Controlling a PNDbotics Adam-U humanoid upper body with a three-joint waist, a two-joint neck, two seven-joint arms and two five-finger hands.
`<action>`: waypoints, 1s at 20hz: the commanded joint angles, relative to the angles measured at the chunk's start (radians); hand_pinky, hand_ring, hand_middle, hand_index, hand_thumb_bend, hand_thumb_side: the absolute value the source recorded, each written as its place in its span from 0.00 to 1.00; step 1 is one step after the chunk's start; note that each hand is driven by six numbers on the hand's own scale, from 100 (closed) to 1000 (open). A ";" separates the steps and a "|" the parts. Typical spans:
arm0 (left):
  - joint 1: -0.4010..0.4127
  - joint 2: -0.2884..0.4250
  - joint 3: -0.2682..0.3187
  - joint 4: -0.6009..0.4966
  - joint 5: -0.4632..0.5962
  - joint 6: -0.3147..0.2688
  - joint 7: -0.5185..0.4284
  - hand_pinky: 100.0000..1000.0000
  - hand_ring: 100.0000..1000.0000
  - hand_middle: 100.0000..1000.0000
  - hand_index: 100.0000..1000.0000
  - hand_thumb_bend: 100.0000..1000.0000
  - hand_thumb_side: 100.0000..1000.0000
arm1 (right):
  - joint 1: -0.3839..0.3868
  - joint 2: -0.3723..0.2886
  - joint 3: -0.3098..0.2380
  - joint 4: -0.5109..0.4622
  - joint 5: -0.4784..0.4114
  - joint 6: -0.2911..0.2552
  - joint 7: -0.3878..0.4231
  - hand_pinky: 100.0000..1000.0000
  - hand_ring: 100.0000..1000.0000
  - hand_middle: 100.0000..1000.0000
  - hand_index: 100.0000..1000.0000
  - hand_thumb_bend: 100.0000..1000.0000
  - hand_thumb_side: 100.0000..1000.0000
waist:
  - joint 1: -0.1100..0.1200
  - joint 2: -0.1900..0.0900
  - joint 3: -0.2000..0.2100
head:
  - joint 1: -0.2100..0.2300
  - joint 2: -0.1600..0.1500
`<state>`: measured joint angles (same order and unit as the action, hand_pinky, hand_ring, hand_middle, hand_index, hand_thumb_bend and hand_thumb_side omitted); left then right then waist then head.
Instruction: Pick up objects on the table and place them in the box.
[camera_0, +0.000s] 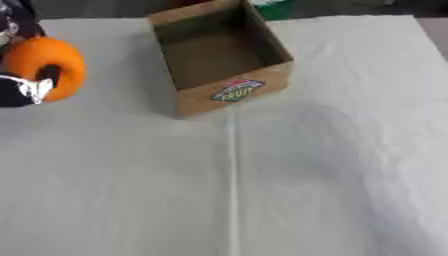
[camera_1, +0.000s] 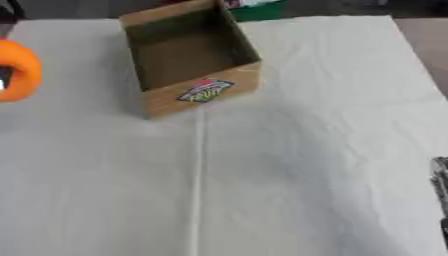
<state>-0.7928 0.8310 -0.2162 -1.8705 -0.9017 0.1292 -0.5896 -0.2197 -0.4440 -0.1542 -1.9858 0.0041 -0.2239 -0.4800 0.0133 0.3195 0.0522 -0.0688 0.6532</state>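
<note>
Cardboard fills the upper middle of your frame: the box (camera_0: 223, 55) stands open-topped on the desk (camera_0: 306, 175), turned a little askew, with a coloured fruit label (camera_0: 236, 91) on the side wall facing you. You can see down to its brown floor, and nothing shows inside it.

At the left edge of the frame, your left robot hand (camera_0: 22, 87) is curled round the orange object (camera_0: 48, 67), a round, bright orange thing with a dark slot in its near face. Dark fingers wrap its lower left side, and a pale patch shows on the hand just below the orange. The object sits level with the box but well apart from it, out to the box's left. Whether it is lifted clear of the desk or resting on it you cannot tell from this angle.

Your right robot hand (camera_1: 440, 182) shows only as a dark and silver sliver at the right edge of the right eye view, about two thirds of the way down. Too little of it is in view to tell whether its fingers are spread or curled.

A white cloth (camera_1: 306, 150) covers the desk, with a straight crease (camera_0: 232, 190) running from about the middle of the box's labelled wall down to the bottom of the frame.
</note>
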 joint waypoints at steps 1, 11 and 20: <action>-0.072 -0.041 0.021 0.017 -0.051 -0.015 0.052 0.04 0.34 0.54 0.64 0.00 0.39 | -0.008 -0.023 -0.005 -0.014 -0.008 -0.001 0.001 0.78 0.79 0.68 0.80 0.00 1.00 | 0.005 -0.028 -0.007 | 0.007 0.007; -0.310 -0.277 0.008 0.216 -0.116 -0.078 0.199 0.06 0.31 0.54 0.64 0.00 0.41 | -0.036 -0.033 0.013 -0.014 -0.028 -0.008 0.020 0.78 0.79 0.68 0.80 0.00 1.00 | 0.014 -0.030 -0.055 | 0.048 -0.003; -0.398 -0.501 0.023 0.439 -0.241 -0.065 0.277 0.07 0.31 0.55 0.65 0.00 0.39 | -0.072 -0.032 0.019 -0.014 -0.038 -0.015 0.031 0.78 0.79 0.68 0.80 0.00 1.00 | 0.022 0.004 -0.106 | 0.086 -0.041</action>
<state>-1.1634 0.3456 -0.2114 -1.4474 -1.1223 0.0608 -0.3194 -0.2816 -0.4466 -0.1321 -1.9857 -0.0280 -0.2362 -0.4533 0.0383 0.3452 -0.0544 0.0111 0.6259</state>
